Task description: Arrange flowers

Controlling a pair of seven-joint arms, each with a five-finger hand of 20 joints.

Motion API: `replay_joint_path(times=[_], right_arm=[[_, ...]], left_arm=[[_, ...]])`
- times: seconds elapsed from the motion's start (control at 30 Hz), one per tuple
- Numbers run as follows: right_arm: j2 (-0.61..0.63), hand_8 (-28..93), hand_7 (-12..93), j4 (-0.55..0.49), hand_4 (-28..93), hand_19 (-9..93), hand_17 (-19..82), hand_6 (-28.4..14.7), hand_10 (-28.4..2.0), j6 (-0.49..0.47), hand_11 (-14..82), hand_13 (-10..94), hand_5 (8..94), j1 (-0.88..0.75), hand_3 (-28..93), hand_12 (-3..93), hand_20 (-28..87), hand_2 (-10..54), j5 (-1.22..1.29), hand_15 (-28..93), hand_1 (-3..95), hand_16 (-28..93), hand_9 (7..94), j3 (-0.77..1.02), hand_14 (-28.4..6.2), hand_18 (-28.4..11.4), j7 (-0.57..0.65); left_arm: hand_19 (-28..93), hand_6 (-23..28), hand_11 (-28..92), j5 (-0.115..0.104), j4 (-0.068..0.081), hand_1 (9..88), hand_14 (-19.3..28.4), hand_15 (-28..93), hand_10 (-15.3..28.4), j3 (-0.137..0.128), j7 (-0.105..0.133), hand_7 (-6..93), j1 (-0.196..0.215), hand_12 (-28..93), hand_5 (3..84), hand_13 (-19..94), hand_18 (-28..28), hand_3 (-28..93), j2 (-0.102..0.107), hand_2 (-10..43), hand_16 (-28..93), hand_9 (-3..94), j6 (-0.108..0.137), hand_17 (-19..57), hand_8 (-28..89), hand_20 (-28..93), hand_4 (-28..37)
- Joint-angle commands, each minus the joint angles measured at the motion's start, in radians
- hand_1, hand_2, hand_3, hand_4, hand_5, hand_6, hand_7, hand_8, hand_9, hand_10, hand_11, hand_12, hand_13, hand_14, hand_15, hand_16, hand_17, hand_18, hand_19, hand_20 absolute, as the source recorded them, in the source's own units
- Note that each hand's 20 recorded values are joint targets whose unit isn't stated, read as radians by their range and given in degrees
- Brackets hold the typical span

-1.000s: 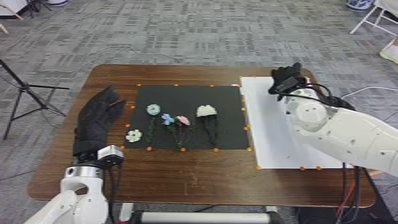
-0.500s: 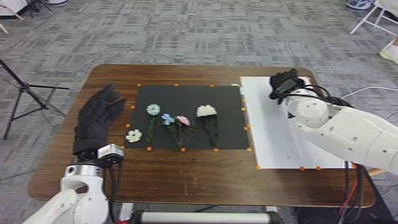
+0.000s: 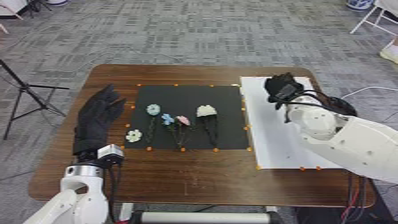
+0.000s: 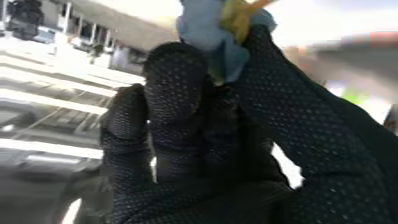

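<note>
1. One blue flower (image 4: 202,22) is pinched between thumb and fingers of the right hand (image 3: 284,87), above the far part of the white sheet (image 3: 275,145); the grip seems to bear on soft petals, so squeezing harder could crumple them
2. Loosening too early may let the bloom drop or roll, since it sits right at the fingertips; how its stem hangs I cannot tell, so it could land askew
3. Cloth petals might cling to the textured glove on release, and a quick withdrawal would then drag the flower out of place
4. Loops of black cable (image 3: 333,100) near the right wrist could brush the sheet if the arm dips low, nudging whatever gets laid there
5. Several flowers wait on the black mat (image 3: 182,95); the blue one (image 3: 167,118) and the pink one (image 3: 183,120) lie close, their stems near enough that lifting either may snag its neighbour
6. Raised beside the mat above the worktop (image 3: 187,175), the left hand (image 3: 98,117) is relaxed and empty, a small risk unless it swings inward
</note>
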Motion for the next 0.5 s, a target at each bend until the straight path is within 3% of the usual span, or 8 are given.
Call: replay_joint_path(times=[0.03,0.2,0.27,0.5], right_arm=[[0.026,6,55,-0.214,-24,78,31,3.0,-3.1,0.12,18.1,74,66.4,-0.081,86,51.5,52,-9.5,-0.038,49,49.7,49,84.9,0.088,2.1,-18.0,-0.005],[-0.005,6,55,-0.286,-25,78,31,3.0,-3.2,0.133,17.9,74,66.3,-0.154,86,51.6,52,-9.5,-0.047,49,50.0,50,84.9,0.145,2.0,-17.9,0.012],[-0.025,6,55,-0.267,-25,78,31,3.0,-3.2,0.132,17.9,74,66.3,-0.179,85,51.6,52,-9.5,-0.038,49,50.0,50,84.9,0.167,1.9,-17.9,-0.025],[-0.027,7,55,-0.278,-24,78,31,3.0,-3.4,0.108,17.8,74,66.0,-0.213,85,51.8,52,-9.5,-0.045,49,49.9,50,84.7,0.145,1.7,-17.9,-0.03]], left_arm=[[41,2.0,30,0.008,-0.013,28.7,14.7,39,12.5,-0.001,0.009,24.4,0.005,20,32.8,25,20.2,71,-0.005,-2.6,5,28.2,-0.006,-7.7,-10,19,-24.0],[41,1.9,29,0.007,-0.004,28.5,14.7,39,12.4,0.013,0.011,24.5,-0.014,20,32.7,25,20.2,71,-0.009,-2.6,5,28.2,-0.022,-7.8,-10,19,-24.0],[41,1.9,30,0.01,-0.002,28.3,14.8,39,12.4,0.015,0.012,24.5,-0.019,20,32.7,25,20.2,71,-0.008,-2.6,5,28.1,-0.026,-7.8,-10,19,-24.1],[41,2.0,29,0.013,-0.01,28.0,14.7,39,12.5,0.008,0.011,24.2,-0.01,20,32.8,25,20.2,71,-0.006,-2.6,5,28.3,-0.026,-7.8,-10,19,-24.2]])
